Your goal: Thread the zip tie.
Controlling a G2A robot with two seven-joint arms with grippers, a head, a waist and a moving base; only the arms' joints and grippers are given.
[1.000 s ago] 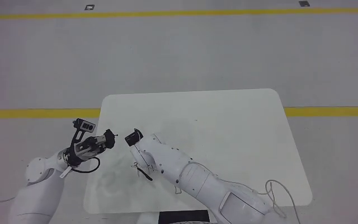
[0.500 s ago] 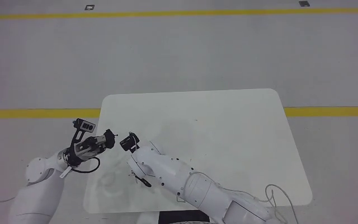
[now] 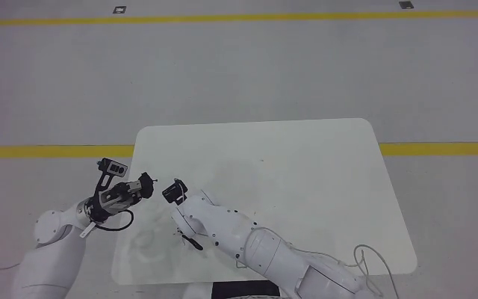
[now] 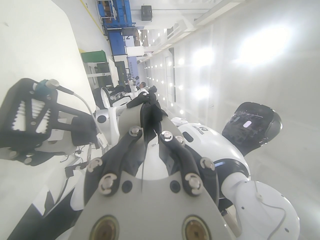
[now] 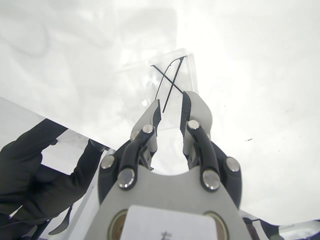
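Left end effector [image 4: 150, 101] is pinched closed on a zip tie [image 4: 143, 166]. Right end effector [image 5: 172, 97] hangs open above crossed zip ties [image 5: 172, 82] in a clear container [image 5: 193, 76].

Narrow gap, right arm [image 3: 224, 224] beside left pincer [image 3: 151, 180]

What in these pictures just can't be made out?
Top view: whether the left gripper or right gripper holds anything is too small to tell.
Left wrist view: the thin dark strand ends hidden inside the left gripper's shut jaws.
Right wrist view: the dark shape is cut off by the edge.
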